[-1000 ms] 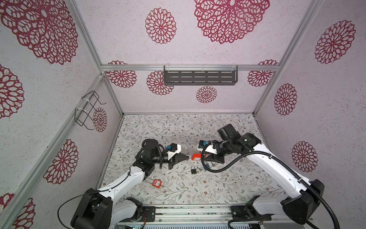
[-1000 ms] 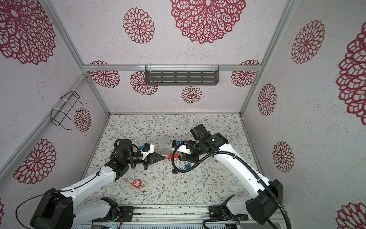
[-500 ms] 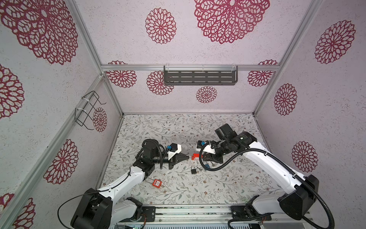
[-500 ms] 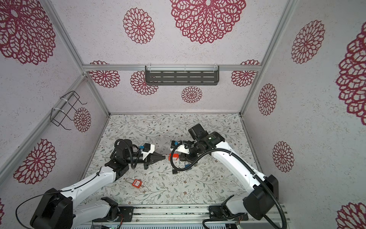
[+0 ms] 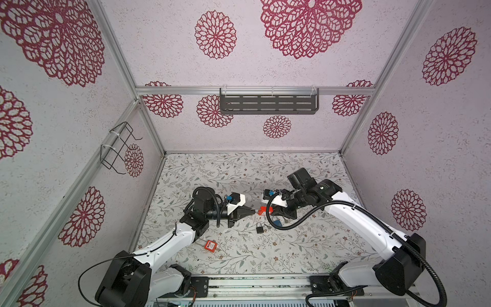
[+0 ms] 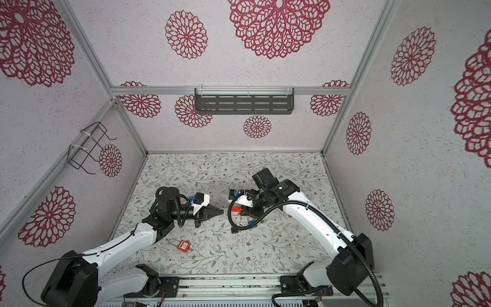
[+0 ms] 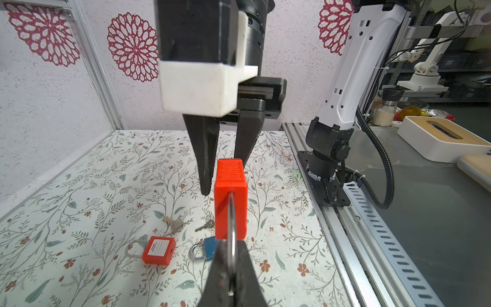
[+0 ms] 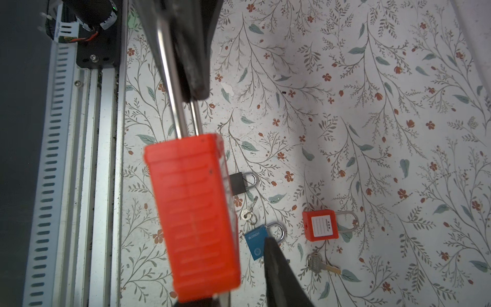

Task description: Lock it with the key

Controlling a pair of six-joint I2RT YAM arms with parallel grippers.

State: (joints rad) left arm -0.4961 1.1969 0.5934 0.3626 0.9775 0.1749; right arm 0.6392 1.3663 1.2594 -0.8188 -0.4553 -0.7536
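My left hand is closed on the shackle of the lock and holds it in the air, the same as a second ago. Just beyond it, my right hand has come in a little. Its fingers now stand apart on both sides of the lock body, and one clearly does not touch it. This hand carries no key. A key and a smaller key lie on the table below both hands. I think the lock is presented well, but the key in its bottom must still be gripped and turned.
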